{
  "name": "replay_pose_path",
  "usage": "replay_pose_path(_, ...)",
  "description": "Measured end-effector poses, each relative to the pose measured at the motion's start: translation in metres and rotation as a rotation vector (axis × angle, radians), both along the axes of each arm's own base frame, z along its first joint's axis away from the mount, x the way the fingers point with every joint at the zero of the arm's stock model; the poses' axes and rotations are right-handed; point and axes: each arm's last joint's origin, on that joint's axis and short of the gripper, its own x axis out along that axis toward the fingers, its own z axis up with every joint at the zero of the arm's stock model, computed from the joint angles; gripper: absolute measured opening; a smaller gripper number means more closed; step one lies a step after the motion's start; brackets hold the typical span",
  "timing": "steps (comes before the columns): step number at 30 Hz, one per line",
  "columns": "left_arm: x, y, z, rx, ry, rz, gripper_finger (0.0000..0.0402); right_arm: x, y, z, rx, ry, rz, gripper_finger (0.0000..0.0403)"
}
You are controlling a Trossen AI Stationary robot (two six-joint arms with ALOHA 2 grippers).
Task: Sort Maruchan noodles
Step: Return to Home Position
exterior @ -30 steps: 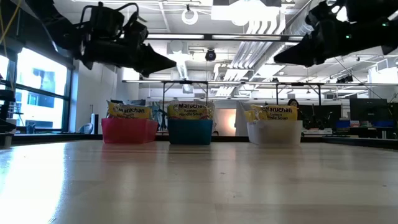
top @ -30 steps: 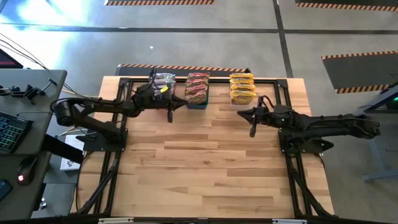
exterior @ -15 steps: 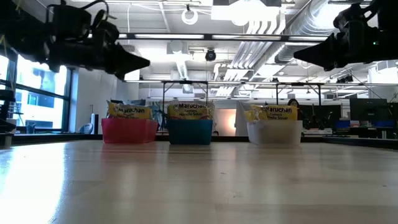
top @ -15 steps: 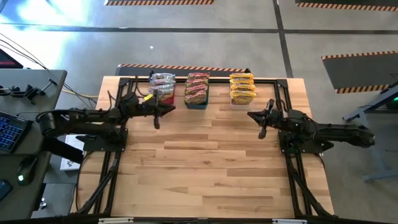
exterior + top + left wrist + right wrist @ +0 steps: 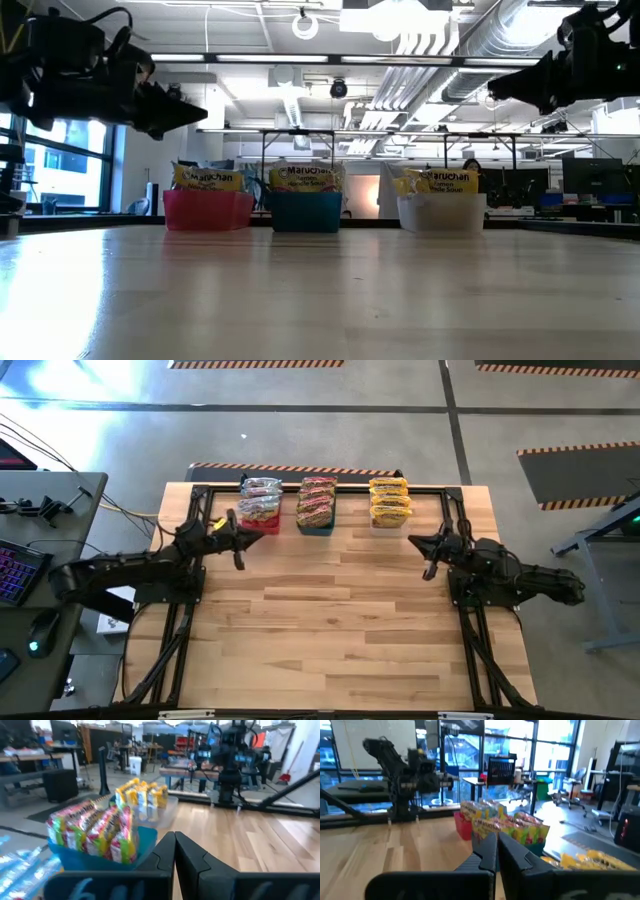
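Wooden table: my left gripper and right gripper raised, jaws pressed together, empty; Maruchan noodles in bins ahead.

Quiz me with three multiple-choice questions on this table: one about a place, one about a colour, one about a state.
1. Where do the three bins stand? A: in a row along one edge of the table. B: at its middle. C: on the floor.
2. What colour is the middle bin? A: pink. B: blue. C: clear.
3. How are the left gripper and right gripper? A: both shut, empty. B: both carrying something. C: both wide open.
Answers: 1 A, the high view shows them lined up at the edge. 2 B, the low view shows it blue between the others. 3 A, each wrist view shows fingers meeting with nothing between.
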Motion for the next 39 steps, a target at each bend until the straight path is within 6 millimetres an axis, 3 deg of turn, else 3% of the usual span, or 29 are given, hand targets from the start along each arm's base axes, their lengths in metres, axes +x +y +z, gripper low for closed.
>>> replay_pose_path(8,-0.011,0.005,0.004,0.003,-0.003,0.033,0.0,0.003,-0.005,-0.017,0.03,0.032,-0.039,0.0)
replay_pose_path(24,-0.035,0.001,0.008,-0.039,-0.025,0.124,0.0,-0.001,-0.016,-0.017,0.025,0.035,-0.128,0.0)
replay_pose_path(32,-0.052,-0.011,0.011,-0.032,-0.081,0.15,0.0,-0.001,-0.017,-0.017,0.034,0.032,-0.133,0.0)
replay_pose_path(39,-0.052,-0.011,0.011,-0.03,-0.081,0.156,0.0,-0.001,-0.017,-0.018,0.029,0.042,-0.13,0.0)
